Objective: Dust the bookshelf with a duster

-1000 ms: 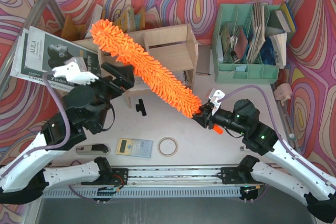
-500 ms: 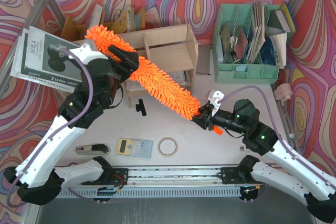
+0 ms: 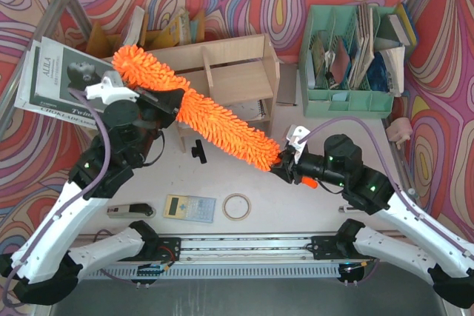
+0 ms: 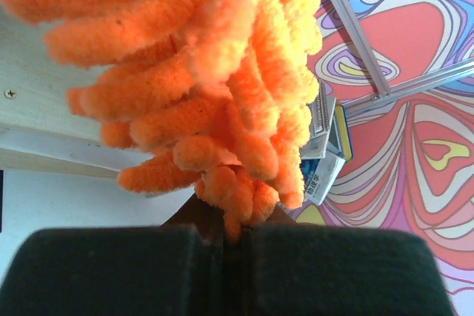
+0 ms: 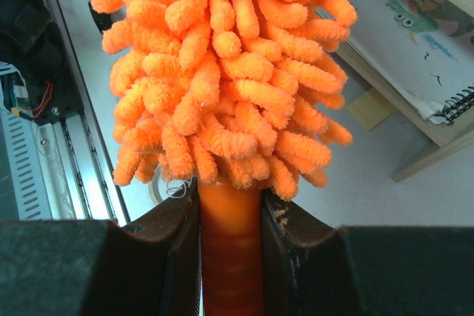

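Duster (image 3: 215, 125): slants across bookshelf (image 3: 237, 72) front, head tip past its left end. Light; fluff soft, squashy; handle (image 5: 229, 257) stiff, smooth, likely best hold. Right claw (image 3: 285, 162) clamped on handle; left claw (image 3: 174, 100) pinched shut on fluff.

The duster (image 3: 222, 125) slants across the front of the bookshelf (image 3: 237, 79), so I get no straight way into its compartments. In front of the shelf I have bare table, broken only by a small black knob (image 3: 198, 152), a utility knife, a calculator (image 3: 189, 207) and a tape ring (image 3: 226, 206). A green organiser (image 3: 344, 101) crowds the shelf's right side, and a magazine (image 3: 63, 79) its left.
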{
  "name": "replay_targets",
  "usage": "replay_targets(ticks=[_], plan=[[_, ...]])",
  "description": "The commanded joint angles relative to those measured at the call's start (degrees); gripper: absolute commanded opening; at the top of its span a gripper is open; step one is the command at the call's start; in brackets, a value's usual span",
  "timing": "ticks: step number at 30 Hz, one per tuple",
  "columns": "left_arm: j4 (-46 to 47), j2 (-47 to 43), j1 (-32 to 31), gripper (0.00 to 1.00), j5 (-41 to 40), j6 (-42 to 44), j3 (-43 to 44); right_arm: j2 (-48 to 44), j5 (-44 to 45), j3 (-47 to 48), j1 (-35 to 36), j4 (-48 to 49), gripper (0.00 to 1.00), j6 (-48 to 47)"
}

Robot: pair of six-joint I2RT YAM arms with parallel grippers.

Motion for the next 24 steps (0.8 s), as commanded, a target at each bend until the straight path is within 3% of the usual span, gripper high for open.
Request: replay_targets(ticks=[1, 5, 10, 15, 24], plan=[[-6.2, -3.6, 0.2, 0.00, 2.6, 1.7, -2.6, -1.0, 14.0, 3.5, -1.4, -2.4, 0.00, 1.1], [-5.5, -6.3, 0.2, 0.00, 3.7, -0.5, -5.9, -1.8, 16.2, 4.7, -1.5, -4.2, 0.00, 0.7], [-0.2, -10.1, 0.1, 0.00, 4.3, -4.9, -12.2, -1.6, 12.8, 5.4, -1.4, -5.8, 0.00, 0.3], [0.9, -10.1, -0.7, 0.00, 5.4, -7.1, -13.5, -1.2, 12.5, 7.8, -1.4, -9.5, 0.00, -1.7], [1.8, -7.6, -9.4, 0.08, -1.2, -8.7, -14.1, -1.3, 13.5, 11.6, -1.4, -18.0, 0.00, -5.1]])
